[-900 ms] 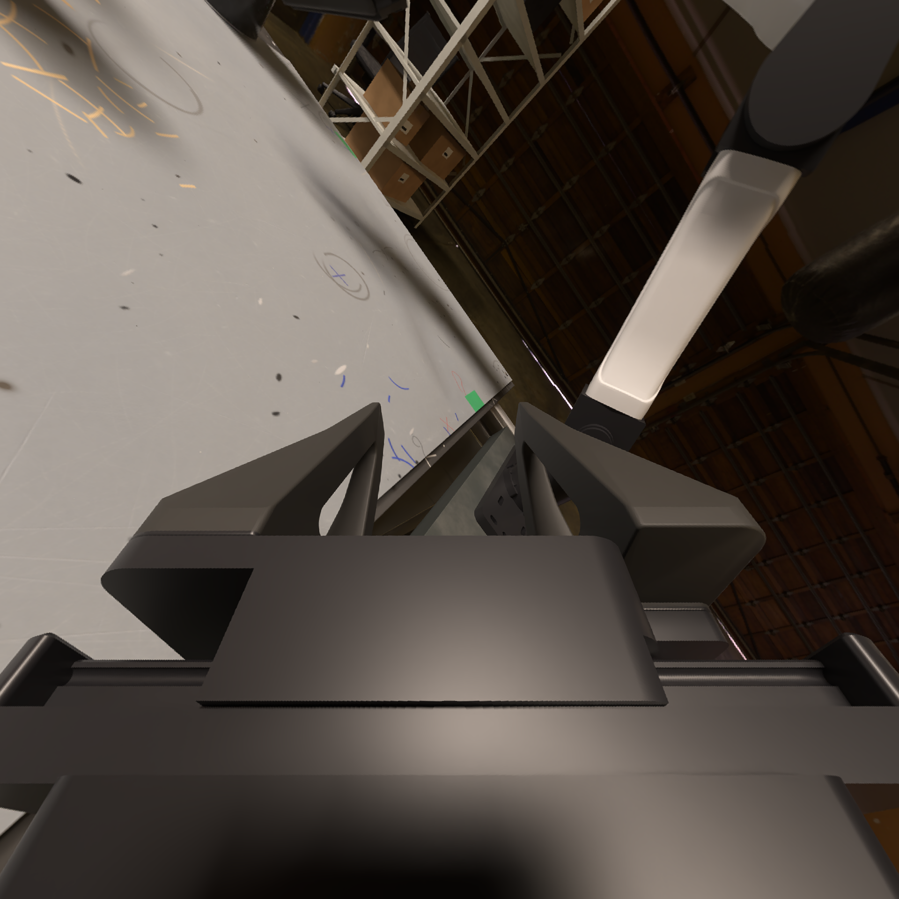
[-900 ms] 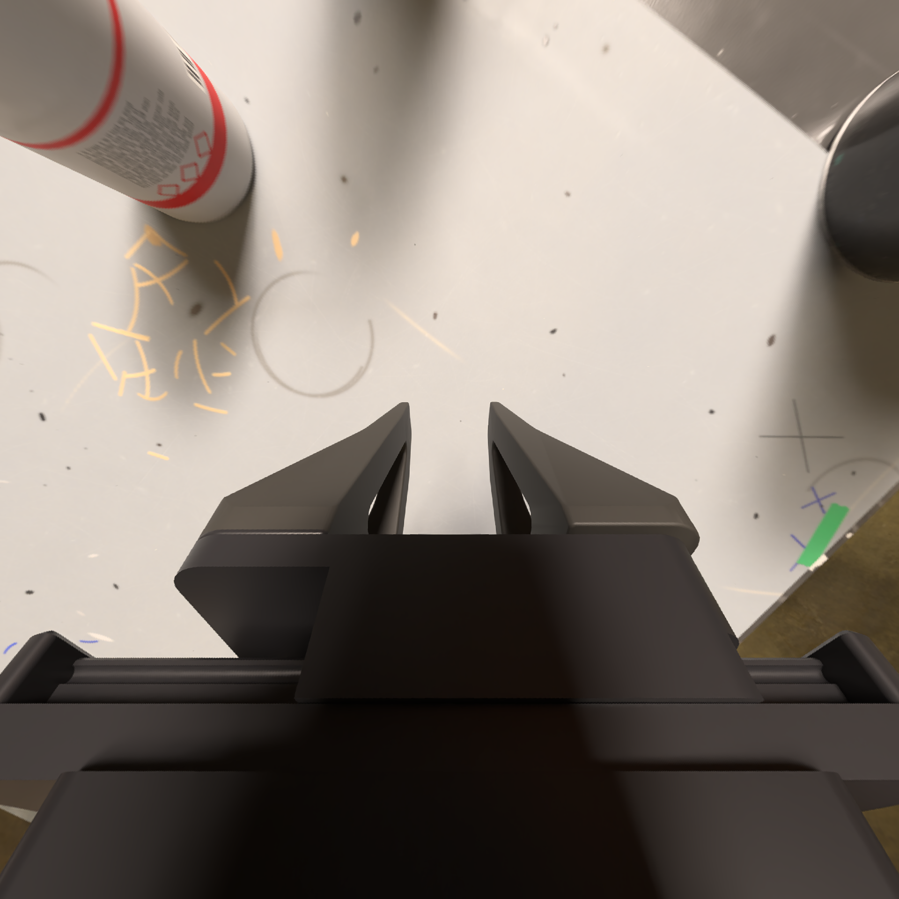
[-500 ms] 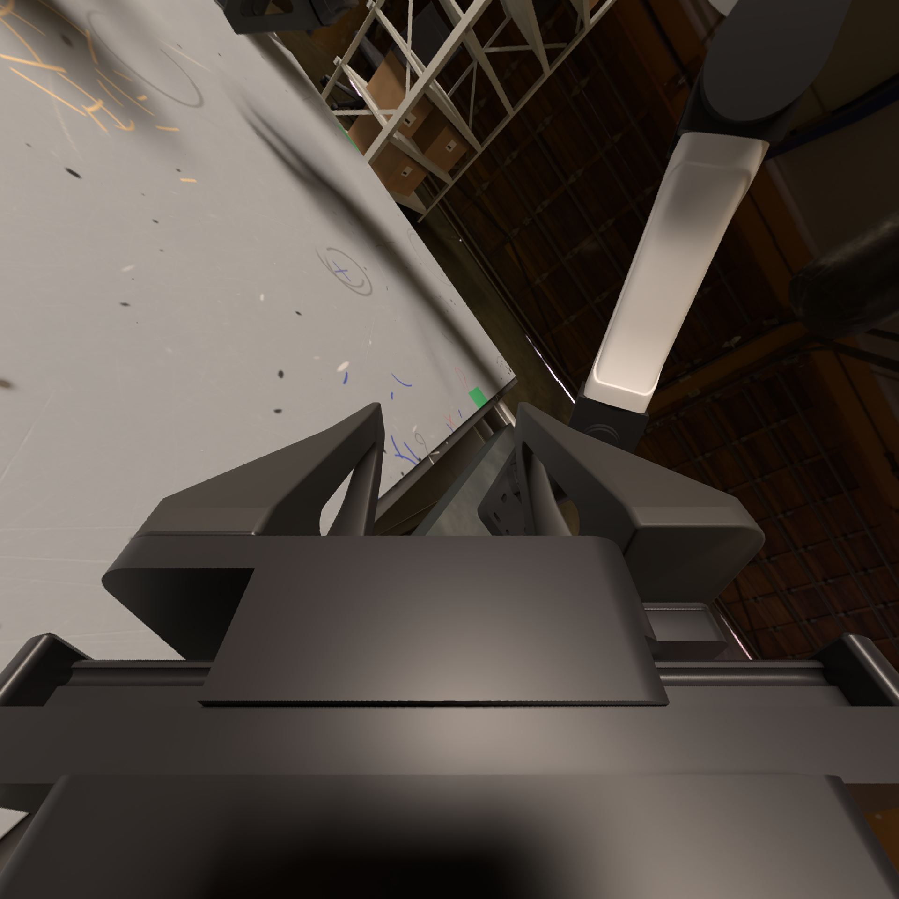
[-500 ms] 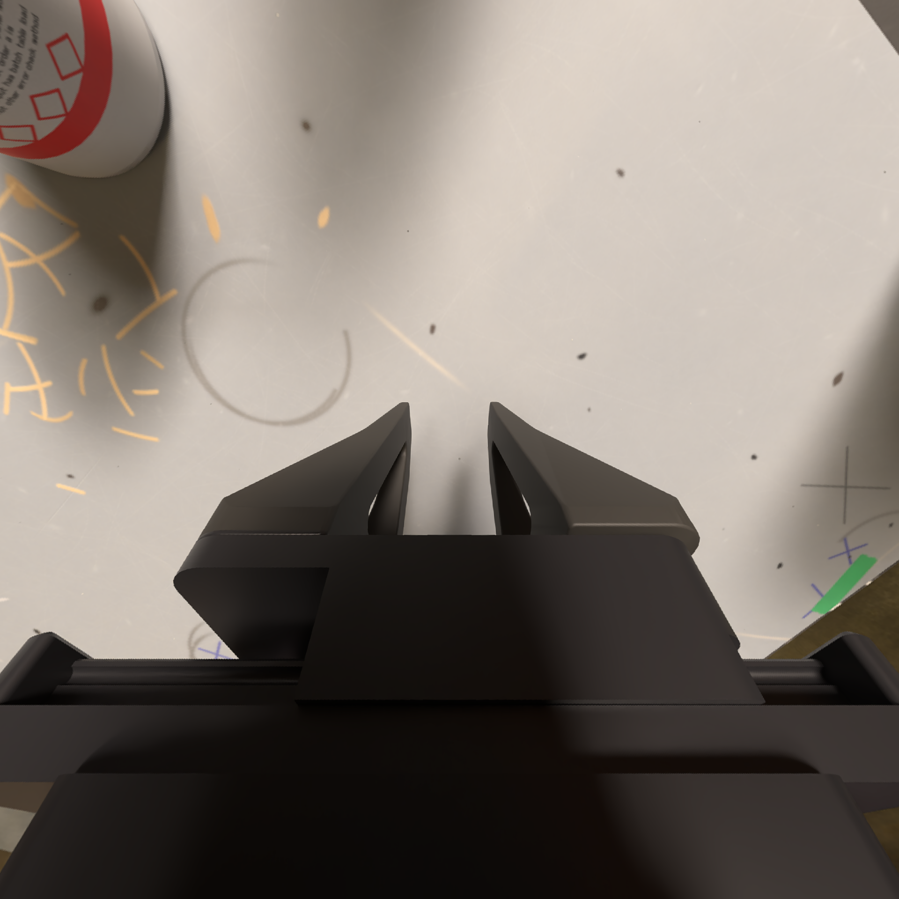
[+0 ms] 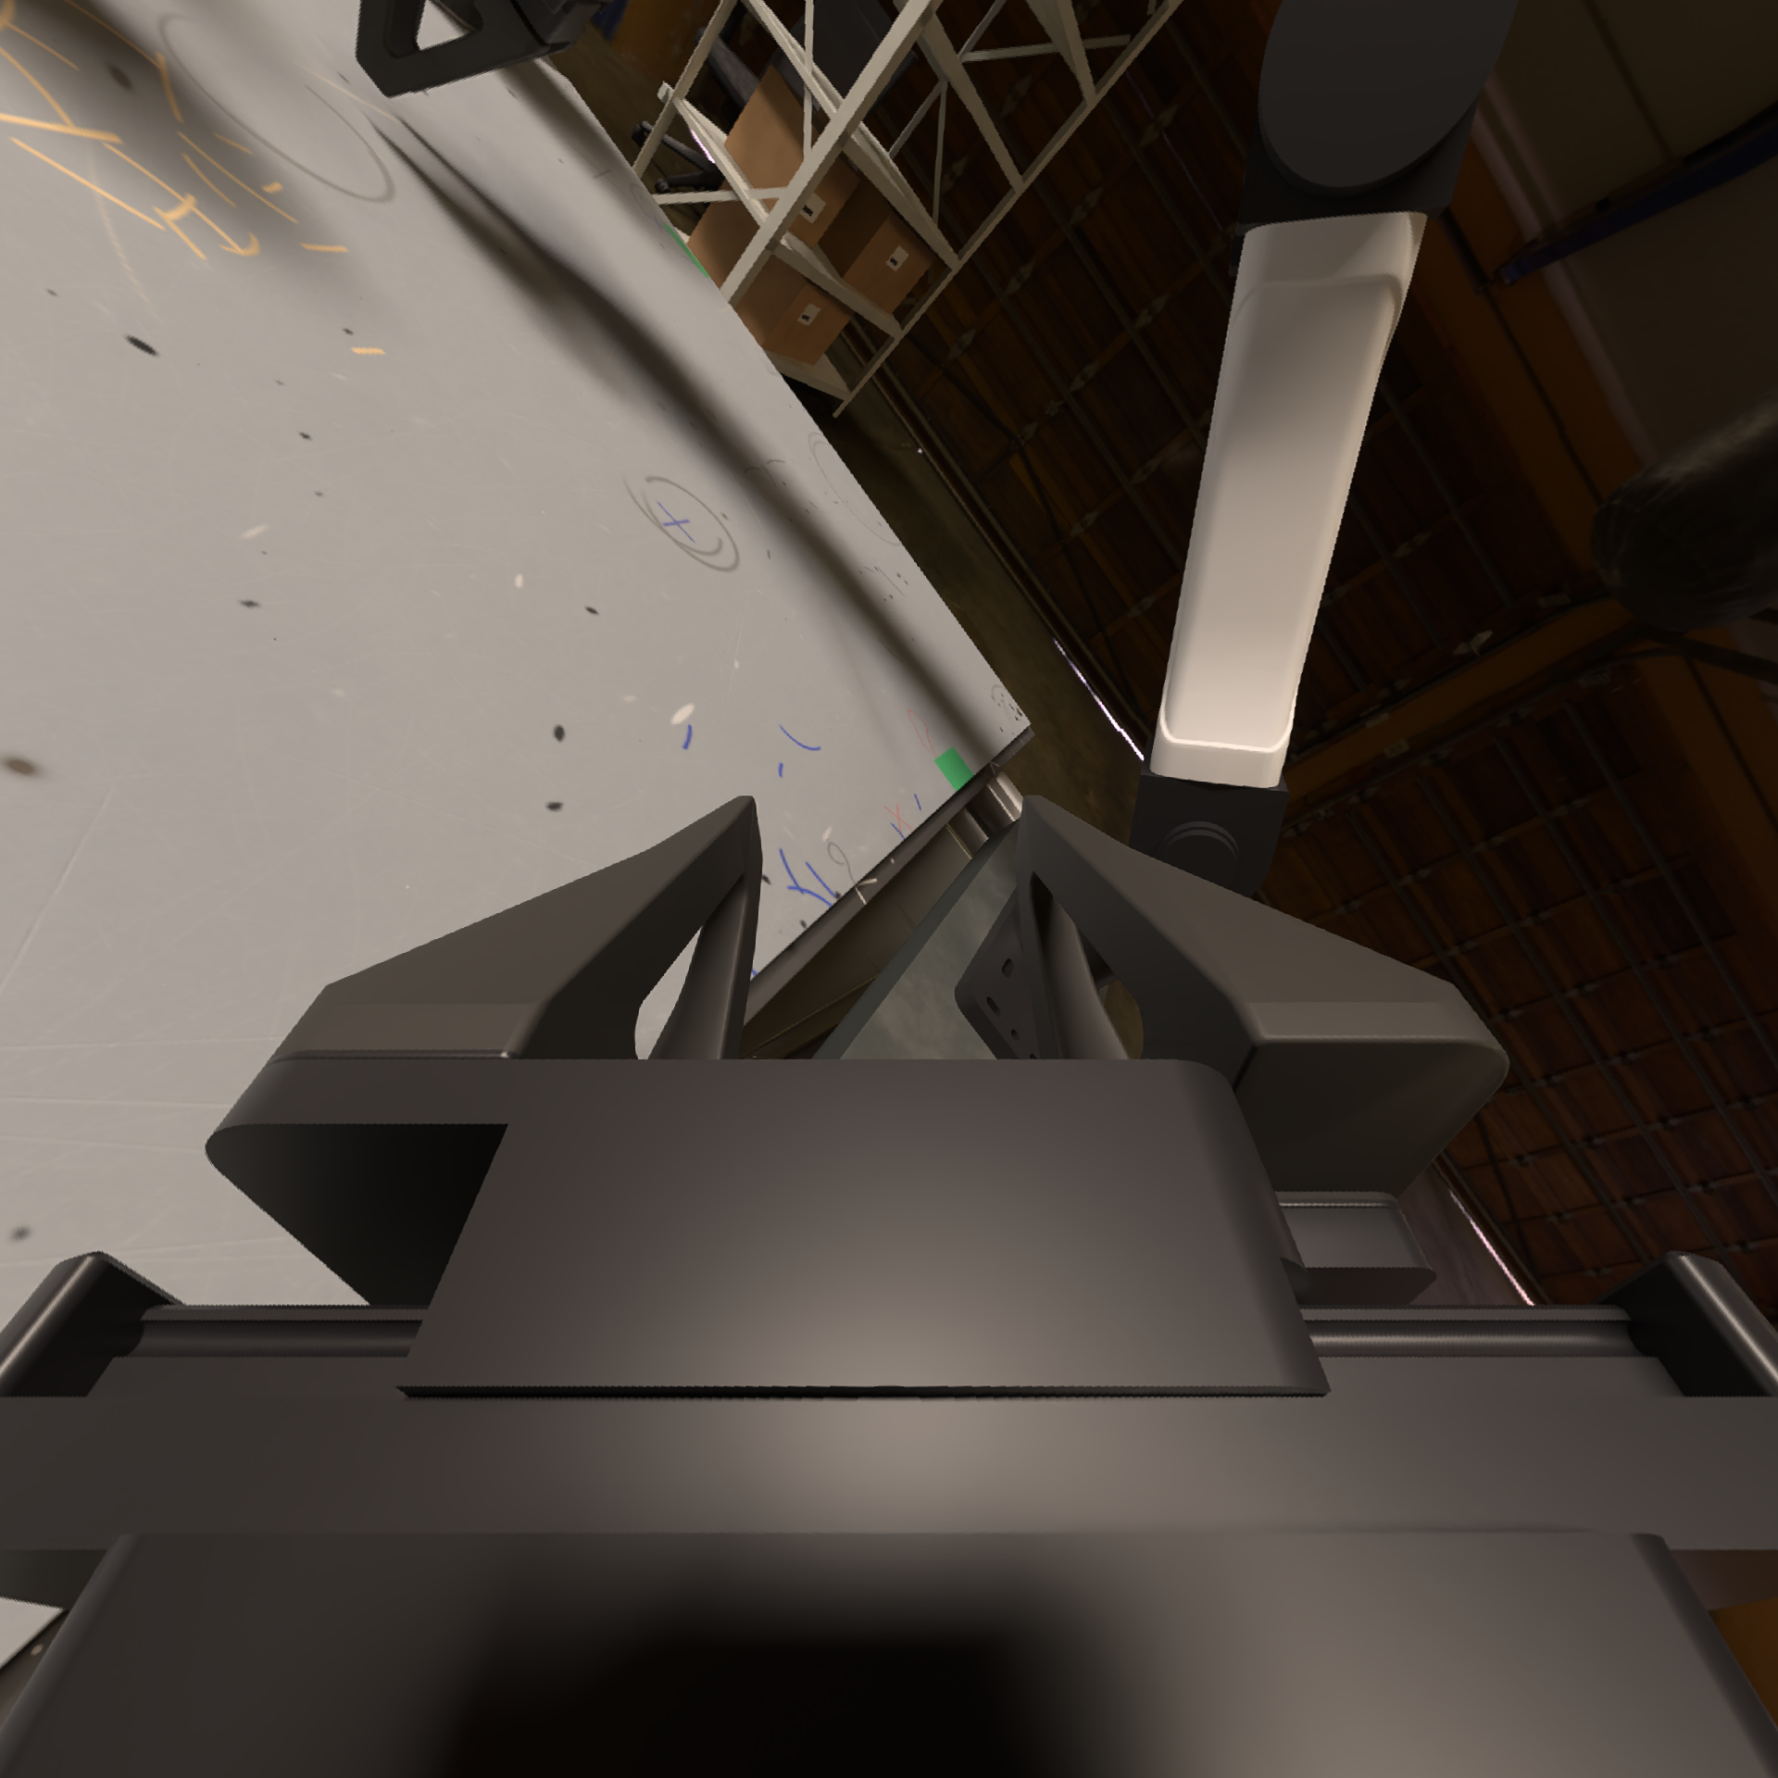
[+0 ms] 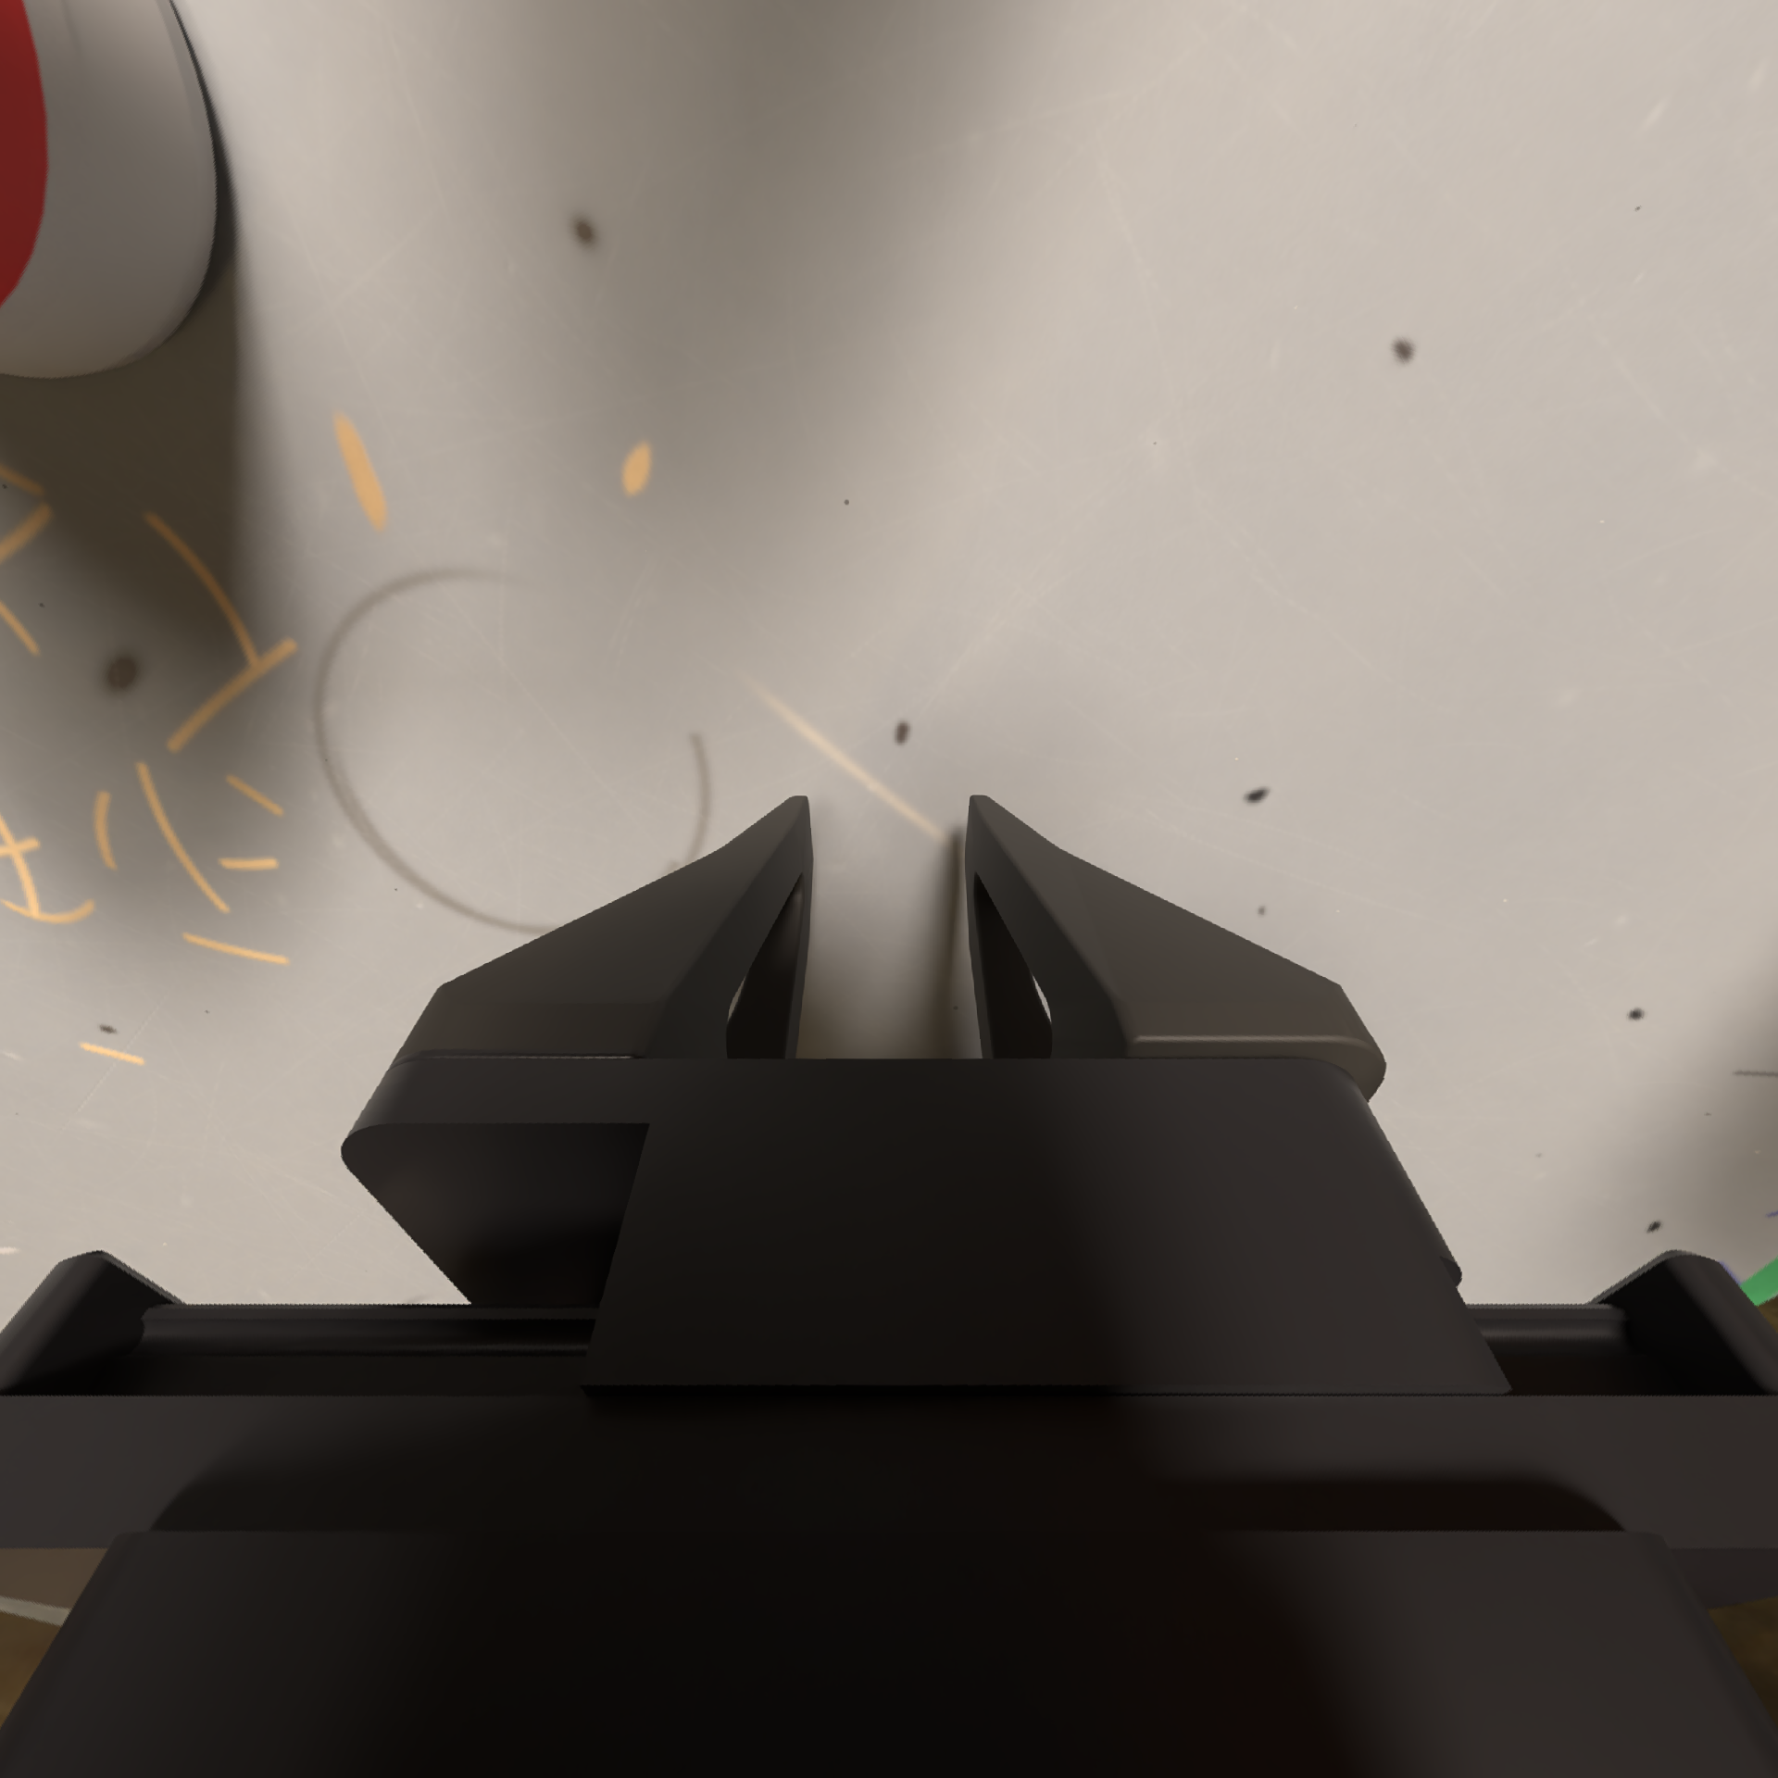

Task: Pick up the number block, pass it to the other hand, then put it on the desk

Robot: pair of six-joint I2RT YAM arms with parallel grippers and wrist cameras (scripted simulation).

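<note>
No number block shows clearly in either view. My left gripper is open and empty, tilted over the pale desk near its far corner. My right gripper points straight down, close above the desk. Its fingers stand a narrow gap apart. Only a pale surface shows in that gap, and I cannot tell whether it is desk or something held. The right gripper's tip also shows at the top edge of the left wrist view, with its white arm link to the right.
A white can with a red band stands on the desk, up and left of my right gripper. Orange scribbles mark the desk beside it. Green tape marks the desk corner. Shelving with cardboard boxes stands beyond the desk edge.
My right gripper has come down closer to the desk, and the can has slid out toward the top left of its view. Its finger gap is unchanged. My left gripper has stayed still.
</note>
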